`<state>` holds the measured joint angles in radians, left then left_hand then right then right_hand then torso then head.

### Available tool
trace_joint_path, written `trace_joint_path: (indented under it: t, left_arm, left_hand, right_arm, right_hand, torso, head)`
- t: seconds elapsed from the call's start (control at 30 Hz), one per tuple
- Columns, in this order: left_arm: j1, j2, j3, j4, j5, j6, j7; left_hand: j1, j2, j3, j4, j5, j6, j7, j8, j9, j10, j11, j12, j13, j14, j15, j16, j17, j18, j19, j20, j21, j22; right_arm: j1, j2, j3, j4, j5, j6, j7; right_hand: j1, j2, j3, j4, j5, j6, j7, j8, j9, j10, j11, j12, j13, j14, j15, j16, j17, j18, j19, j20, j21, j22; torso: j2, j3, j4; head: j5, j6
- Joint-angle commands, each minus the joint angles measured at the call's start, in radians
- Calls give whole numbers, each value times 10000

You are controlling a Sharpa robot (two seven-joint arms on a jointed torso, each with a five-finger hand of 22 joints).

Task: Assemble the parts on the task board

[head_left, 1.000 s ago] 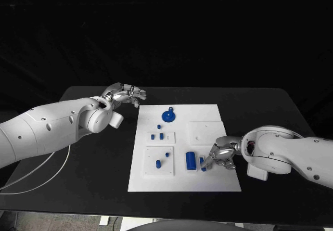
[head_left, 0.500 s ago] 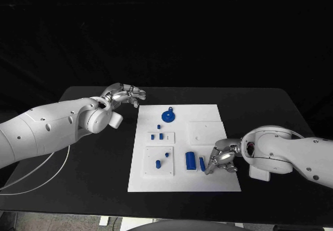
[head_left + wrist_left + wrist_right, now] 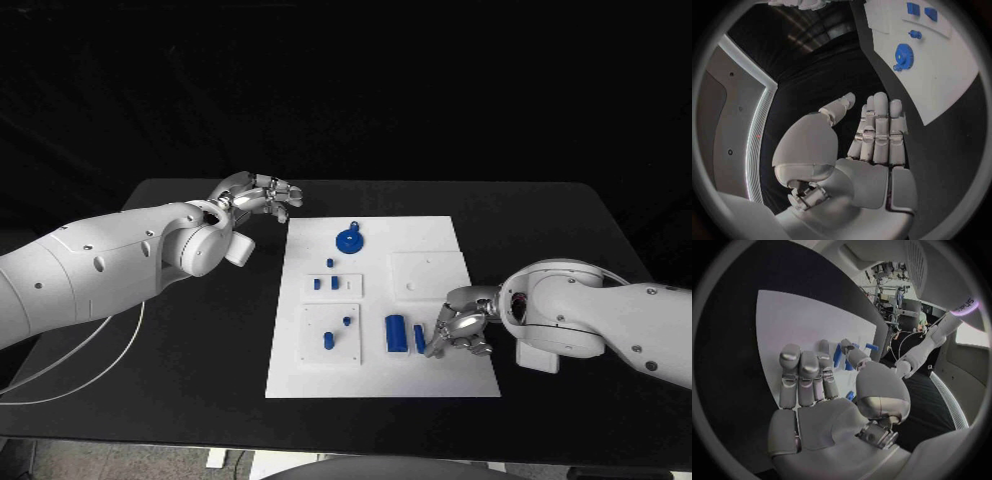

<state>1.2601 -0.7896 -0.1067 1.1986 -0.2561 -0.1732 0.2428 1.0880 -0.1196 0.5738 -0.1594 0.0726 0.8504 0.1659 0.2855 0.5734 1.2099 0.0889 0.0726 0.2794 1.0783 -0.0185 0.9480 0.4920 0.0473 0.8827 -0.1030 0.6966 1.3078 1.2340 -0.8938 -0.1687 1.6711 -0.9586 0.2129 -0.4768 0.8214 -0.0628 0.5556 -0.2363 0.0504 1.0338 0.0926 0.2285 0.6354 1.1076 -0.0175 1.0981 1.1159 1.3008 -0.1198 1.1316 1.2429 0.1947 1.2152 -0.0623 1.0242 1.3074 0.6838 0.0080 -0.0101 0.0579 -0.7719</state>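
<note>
Several blue parts lie on the white task board [image 3: 433,240] at mid-bench: a gear-shaped part [image 3: 349,241] near the far edge, small pegs [image 3: 327,283] on a raised inset plate, two pieces [image 3: 335,334] on a second inset nearer the robot, a thick cylinder [image 3: 395,334] loose beside it, and a slim bar [image 3: 421,340] just beside the cylinder. A third inset plate [image 3: 430,275] carries no blue piece, so assembly looks only partly done, with the loose cylinder and bar seemingly unplaced. Right hand [image 3: 462,325] sits low over the board's near right part, its fingers [image 3: 803,375] side by side and bent, fingertips at the slim bar; whether it is pinched cannot be told. Left hand [image 3: 260,195] hangs off the board's far left corner, fingers [image 3: 878,131] pressed together and straight, holding nothing. Black bench [image 3: 202,340] lies bare on both sides of the board, giving open room; the board's right edge runs close under the right hand.
</note>
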Motion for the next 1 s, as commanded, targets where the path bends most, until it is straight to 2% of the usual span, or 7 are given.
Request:
trace_joint_path:
  t: [0.03,0.17,0.27,0.7,1.0]
  left_arm:
    - [4,0,5,17,-19,130,75]
    - [4,-2,5,17,-19,133,75]
    - [4,-2,5,20,-19,134,75]
    - [4,-17,4,22,-23,150,52]
    - [4,-26,4,27,-48,170,39]
  left_hand:
    - [-85,7,7,62,-23,-64,-2,53,16,-16,69,26,18,-35,61,-34,11,119,25,-75,-47,49]
    - [-84,9,7,62,-23,-63,-3,53,16,-15,69,27,18,-35,60,-35,12,119,26,-75,-48,51]
    - [-83,9,7,62,-22,-63,-3,54,16,-15,69,27,18,-35,60,-35,13,119,26,-75,-49,52]
    - [-79,10,8,60,-21,-62,-4,57,16,-13,68,29,21,-35,60,-38,17,119,27,-75,-53,58]
    - [-78,8,7,60,-19,-63,-4,58,16,-13,68,29,21,-36,60,-40,20,118,27,-75,-56,61]
  right_arm:
    - [-11,40,-2,-46,-274,-126,-49]
    - [-15,105,-2,-53,-274,-177,-24]
    - [-20,138,-3,-56,-274,-216,-13]
    - [-40,249,-5,-176,-249,-10,-207]
    - [-234,405,-18,-351,-245,-72,-519]
  right_hand:
    - [14,75,325,52,-12,40,15,-22,-35,30,9,-43,15,60,-9,5,21,671,94,-19,-46,8]
    - [100,198,790,148,-13,50,19,-22,-40,40,12,-47,22,61,-7,-7,18,671,107,-20,-38,13]
    - [12,201,961,242,-14,52,24,-20,-40,47,17,-45,30,74,0,7,31,671,116,-3,-24,22]
    - [19,186,1112,200,-15,51,24,-17,-36,52,17,-41,40,71,1,-4,25,671,123,-3,-3,37]
    - [40,208,1217,117,-3,43,29,-19,-38,45,23,-44,46,71,9,-7,26,671,115,5,8,48]
  torso:
    - [5,4,-5]
    - [3,5,-4]
    - [0,4,-4]
    - [1,-1,-1]
    - [-2,-5,-4]
  head:
    - [-3,-9]
    - [-14,-14]
    - [-18,-13]
    - [-27,-43]
    - [-22,-71]
